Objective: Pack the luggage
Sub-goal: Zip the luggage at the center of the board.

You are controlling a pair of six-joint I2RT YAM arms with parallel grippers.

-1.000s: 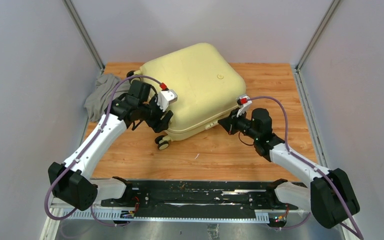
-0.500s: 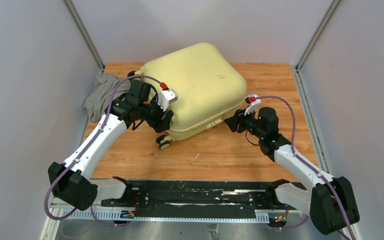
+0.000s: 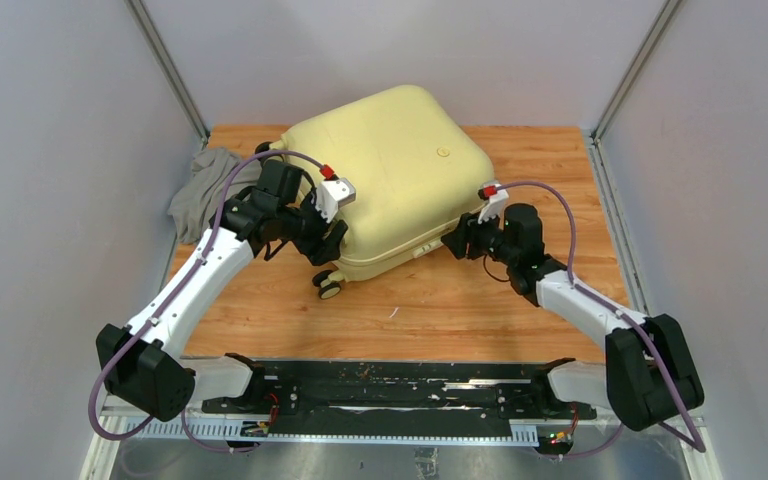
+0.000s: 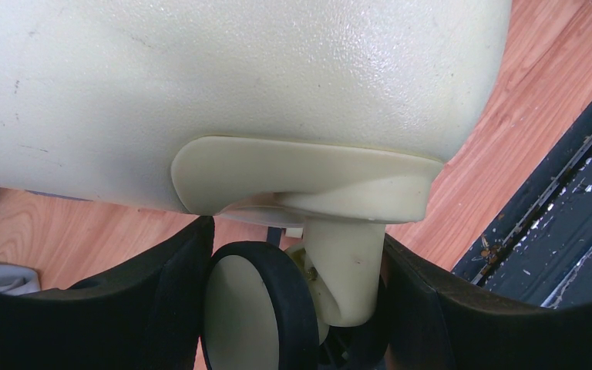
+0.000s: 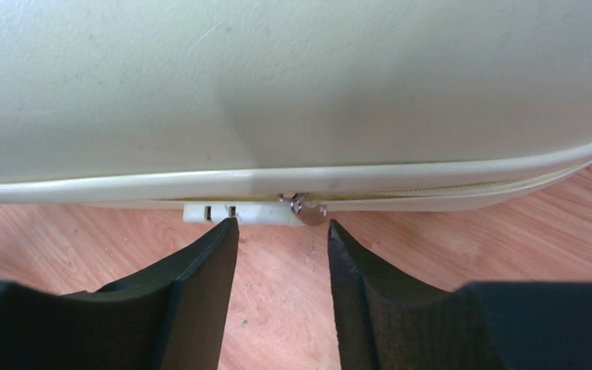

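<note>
L claw [image 4: 293,254] pinching luggage [image 3: 400,170] wheel [image 4: 250,308]; R claw [image 5: 281,247] spread, facing zip pull [image 5: 306,208]. Grey cloth [image 3: 200,190] touching wheel end. Flat on worktop [image 3: 460,300], long axis left-right, wheels left.

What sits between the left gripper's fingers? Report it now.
A wheel of the luggage and its cream stem fill the gap in the left gripper, with the fingers close on both sides. The left wrist view shows it.
</note>
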